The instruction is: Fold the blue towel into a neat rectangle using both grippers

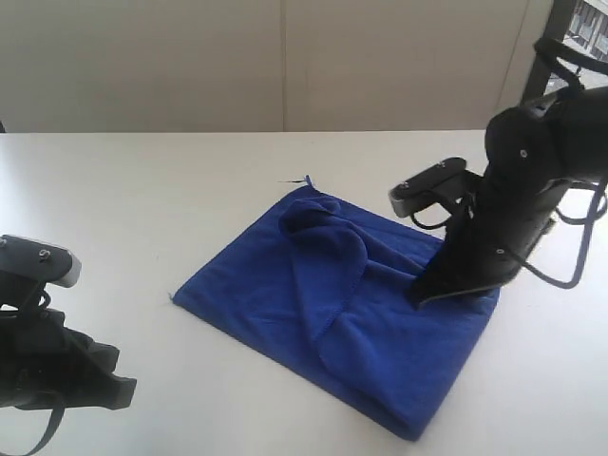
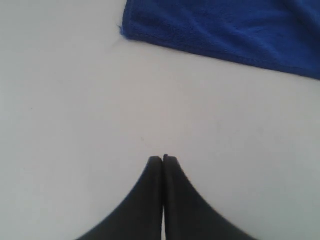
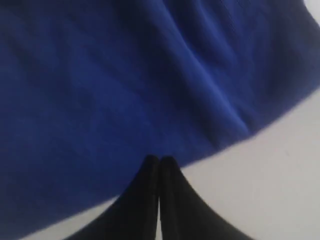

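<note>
The blue towel [image 1: 332,304] lies roughly folded and rumpled on the white surface [image 1: 142,190], around its middle, with a loose flap doubled over on top. The right pincer [image 1: 423,294] points down at the towel's side facing the surface's right edge, fingers pressed together with the tips at the cloth's border; whether they touch it is unclear. The left pincer [image 2: 163,159], also pressed together, sits over bare surface near the front left corner, apart from the towel.
</note>
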Robot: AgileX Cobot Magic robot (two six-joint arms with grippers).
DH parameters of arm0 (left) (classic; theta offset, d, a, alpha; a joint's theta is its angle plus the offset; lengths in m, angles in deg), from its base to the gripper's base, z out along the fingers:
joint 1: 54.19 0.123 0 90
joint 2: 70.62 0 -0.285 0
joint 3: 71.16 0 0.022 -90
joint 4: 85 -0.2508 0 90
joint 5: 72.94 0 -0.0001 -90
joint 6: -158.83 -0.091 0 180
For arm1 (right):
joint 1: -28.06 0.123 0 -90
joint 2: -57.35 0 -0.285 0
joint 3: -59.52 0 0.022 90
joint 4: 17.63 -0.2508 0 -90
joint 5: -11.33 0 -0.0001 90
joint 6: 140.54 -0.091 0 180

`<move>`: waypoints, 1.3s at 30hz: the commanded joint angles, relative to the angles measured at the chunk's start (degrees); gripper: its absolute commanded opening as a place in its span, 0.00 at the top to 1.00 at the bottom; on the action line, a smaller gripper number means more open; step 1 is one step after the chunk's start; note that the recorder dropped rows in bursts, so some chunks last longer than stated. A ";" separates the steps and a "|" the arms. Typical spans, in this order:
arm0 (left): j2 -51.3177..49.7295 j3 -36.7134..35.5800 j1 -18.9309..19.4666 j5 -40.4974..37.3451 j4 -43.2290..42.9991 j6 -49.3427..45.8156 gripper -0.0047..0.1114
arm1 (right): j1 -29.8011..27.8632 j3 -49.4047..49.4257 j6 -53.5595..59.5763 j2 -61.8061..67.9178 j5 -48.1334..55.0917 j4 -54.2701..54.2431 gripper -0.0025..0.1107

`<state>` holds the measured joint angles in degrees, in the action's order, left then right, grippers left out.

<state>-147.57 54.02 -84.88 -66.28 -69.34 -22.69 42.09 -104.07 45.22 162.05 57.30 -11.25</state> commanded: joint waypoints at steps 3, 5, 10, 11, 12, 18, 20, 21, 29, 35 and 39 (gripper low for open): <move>0.47 -0.35 -0.24 -0.29 0.21 0.09 0.96 | 4.28 0.25 4.52 3.04 -7.79 -3.12 0.98; 0.47 -0.35 -0.24 -0.48 0.21 0.09 0.96 | 4.28 0.25 4.52 5.59 -8.77 -3.12 0.98; 0.47 -0.35 -0.24 -1.26 0.21 0.09 0.96 | 4.28 0.25 4.52 10.00 -7.43 -3.12 0.98; 0.47 -0.35 -0.24 -1.26 0.21 0.09 0.96 | 4.28 0.25 4.81 10.27 -6.77 -3.12 0.98; 0.47 -0.35 -0.24 -1.34 0.21 0.09 0.96 | 4.28 0.25 5.11 10.52 -6.10 -3.12 0.98; 0.47 -0.35 -0.24 -1.56 0.21 0.21 0.96 | 4.56 0.25 6.47 10.66 -1.99 -3.12 0.98; 0.47 -0.35 -0.24 -1.67 0.21 0.21 0.96 | 5.57 0.29 6.68 10.66 -0.92 -3.12 0.98; 0.47 -0.35 -0.24 -1.67 0.21 0.21 0.96 | 6.33 0.39 6.68 10.66 -0.67 -3.12 0.98; 0.47 -0.35 -0.24 -1.81 0.21 0.21 0.96 | 13.60 3.66 6.68 10.66 -1.83 -3.92 0.98; 0.47 -0.35 -0.24 -2.04 0.21 0.21 0.96 | 20.52 3.78 7.13 10.66 -1.31 -8.82 0.98; 0.47 -0.35 -0.24 -2.14 0.21 0.21 0.96 | 25.62 3.66 7.13 10.66 -2.97 -11.13 0.98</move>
<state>-147.57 54.02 -84.88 -67.29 -69.34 -22.69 63.98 -101.50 51.57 171.72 55.37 -16.55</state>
